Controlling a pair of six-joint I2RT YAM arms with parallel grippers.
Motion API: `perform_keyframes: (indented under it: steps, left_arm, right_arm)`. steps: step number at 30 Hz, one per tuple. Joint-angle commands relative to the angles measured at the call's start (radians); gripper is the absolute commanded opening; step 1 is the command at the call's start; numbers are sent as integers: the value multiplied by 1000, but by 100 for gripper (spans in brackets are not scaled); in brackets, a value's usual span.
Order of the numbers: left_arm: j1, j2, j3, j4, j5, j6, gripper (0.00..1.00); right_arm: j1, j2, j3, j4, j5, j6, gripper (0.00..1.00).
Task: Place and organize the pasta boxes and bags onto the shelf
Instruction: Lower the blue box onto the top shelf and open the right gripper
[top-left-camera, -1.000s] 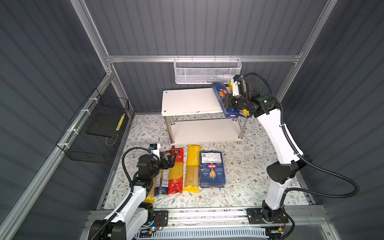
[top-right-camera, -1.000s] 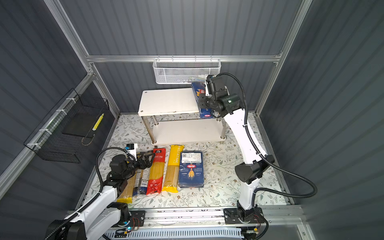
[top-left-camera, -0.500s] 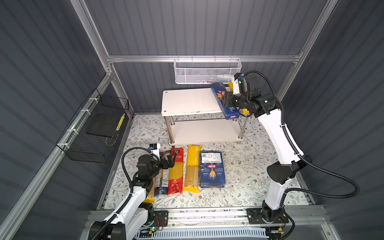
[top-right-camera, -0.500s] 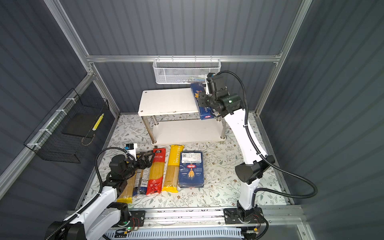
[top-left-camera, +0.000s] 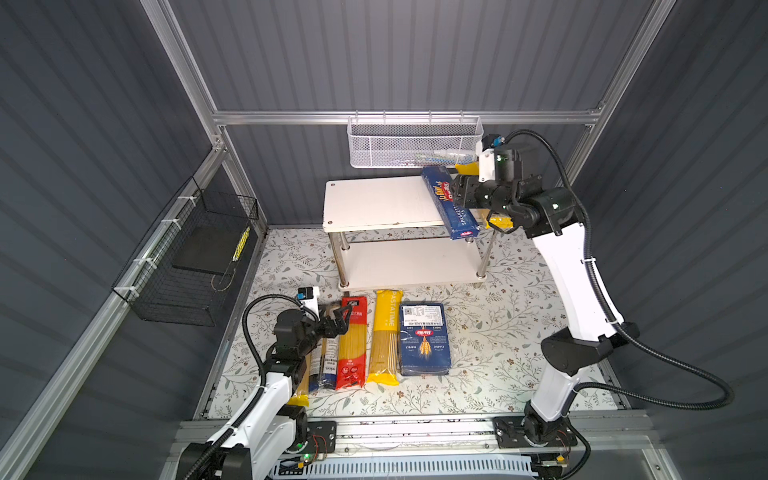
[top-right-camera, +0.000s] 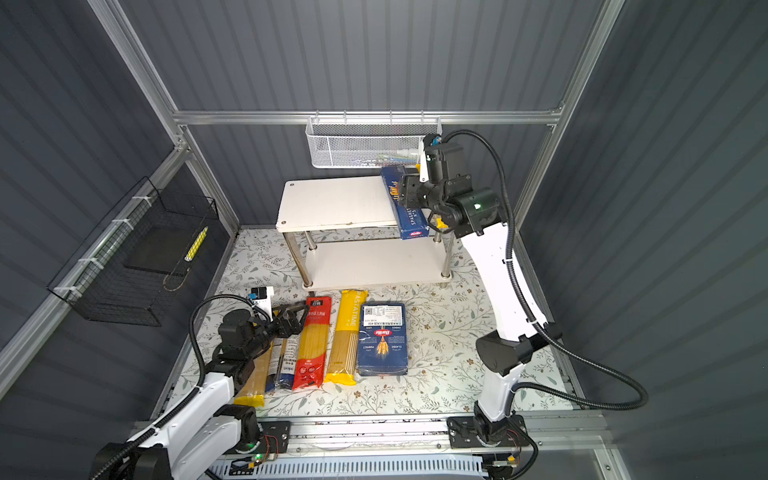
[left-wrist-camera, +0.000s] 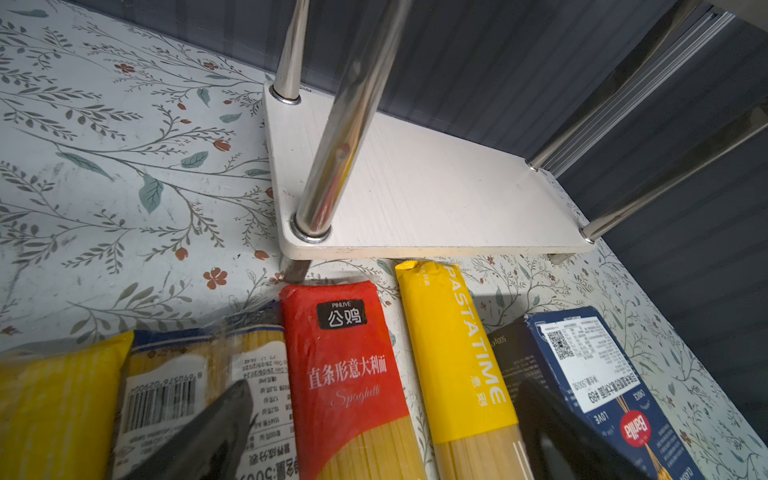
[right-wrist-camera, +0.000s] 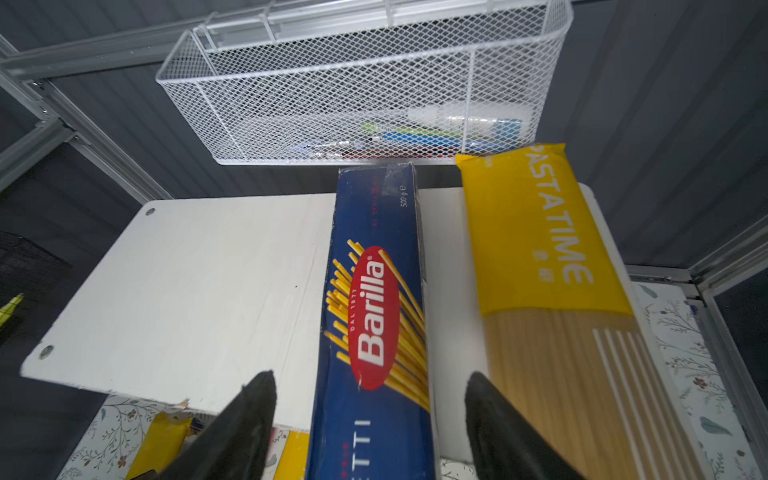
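OP: R hand – status?

OBS: Your R hand (right-wrist-camera: 370, 376) hangs over the near half of the spaghetti box (right-wrist-camera: 374, 291). Fingers (right-wrist-camera: 249, 415) apart, one each side of the box's short width, gap showing both sides. Clamped on nothing.

OP: Box where?

OBS: On the shelf (top-left-camera: 374, 203), top board, R end. Long axis runs front-to-back. Far end sits under the white mesh basket (top-left-camera: 415, 141), near end overhangs the front edge twd the robot. One yellow bag (right-wrist-camera: 540, 249) lies parallel, just beside it on the R. They don't touch.

OP: What does the next move turn on?

OBS: My read: box lies straight under the hand, fingers across its width. So you back out upward or along that axis, not sideways, since a sideways exit would likely catch box or bag. Overhang maybe wants a nudge deeper first.

OP: Rest of the stock?

OBS: Row on the surface (top-left-camera: 498, 332) in front of the shelf, all long axes pointing at it. R to L: wide box (top-left-camera: 424, 338), second yellow bag (top-left-camera: 385, 332), red bag (top-left-camera: 351, 345), blue-label bag (top-left-camera: 328, 361), then a yellow-ended bag (top-left-camera: 300, 397) mostly under the L arm. L hand (top-left-camera: 337, 319) hovers over the far ends of the red & blue-label bags, fingers apart, empty. That's your nearer arm for the row.
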Motion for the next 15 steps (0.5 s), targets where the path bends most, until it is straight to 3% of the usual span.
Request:
perform_keyframes:
  steps: [1, 8, 15]
  left_arm:
    - [1, 1, 11, -3, -2, 3, 100]
    - [1, -20, 8, -11, -11, 4, 100]
    - [1, -8, 14, -12, -8, 3, 100]
  right_arm:
    - [25, -99, -52, -10, -65, -13, 77]
    - [158, -310, -279, 4, -84, -35, 82]
    - [193, -446, -548, 45, -121, 14, 83]
